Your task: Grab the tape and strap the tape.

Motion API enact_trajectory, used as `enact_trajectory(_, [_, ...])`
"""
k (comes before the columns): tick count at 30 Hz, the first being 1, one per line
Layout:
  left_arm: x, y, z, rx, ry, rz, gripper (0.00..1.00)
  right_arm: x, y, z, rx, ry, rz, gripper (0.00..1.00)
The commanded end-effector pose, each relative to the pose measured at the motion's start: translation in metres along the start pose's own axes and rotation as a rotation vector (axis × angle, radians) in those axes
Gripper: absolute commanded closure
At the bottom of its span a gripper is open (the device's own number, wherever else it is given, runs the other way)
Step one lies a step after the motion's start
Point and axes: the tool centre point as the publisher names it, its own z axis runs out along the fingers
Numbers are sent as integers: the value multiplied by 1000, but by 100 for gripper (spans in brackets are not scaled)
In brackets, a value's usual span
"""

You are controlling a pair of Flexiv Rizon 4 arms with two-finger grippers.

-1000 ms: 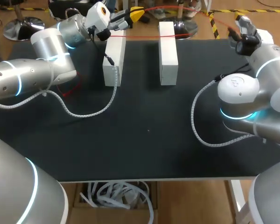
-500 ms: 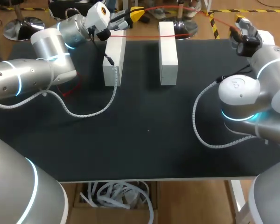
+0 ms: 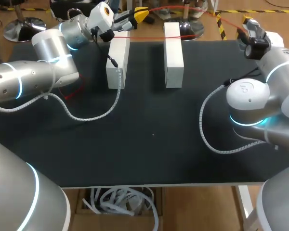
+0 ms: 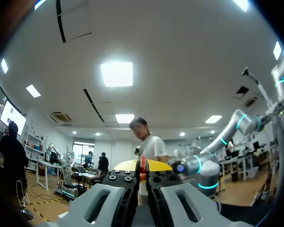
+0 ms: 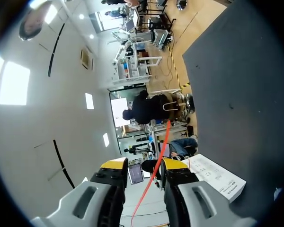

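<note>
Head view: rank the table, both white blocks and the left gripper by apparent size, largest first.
1. Table.
2-3. Right block and left block: they look alike. The right one shows longer, but the left gripper hides the left one's far end, so I won't rank them.
4. Left gripper, smallest.

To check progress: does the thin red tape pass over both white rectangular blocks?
Yes, the thin red tape runs across the far ends of both white rectangular blocks.

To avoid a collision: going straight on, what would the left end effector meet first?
Probably nothing: the left end effector, shut on the red tape, points out above the table; the way looks free.
</note>
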Motion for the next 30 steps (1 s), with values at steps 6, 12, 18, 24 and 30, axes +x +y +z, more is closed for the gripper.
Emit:
enact_trajectory(6, [1,-1,1,-1,-3,0,100,2,1,4,10,-2,-15,65])
enact_trajectory(12, [1,-1,1,-1,-3,0,100,2,1,5,12,-3,-23,75])
enact_trajectory(18, [1,-1,1,-1,-3,0,100,1,1,6,12,-6,-31,100])
enact_trajectory(24, [1,-1,1,-1,-3,0,100,1,0,6,28,11,-62,100])
enact_trajectory(30, [1,-1,1,-1,-3,0,100,2,0,6,42,20,-96,100])
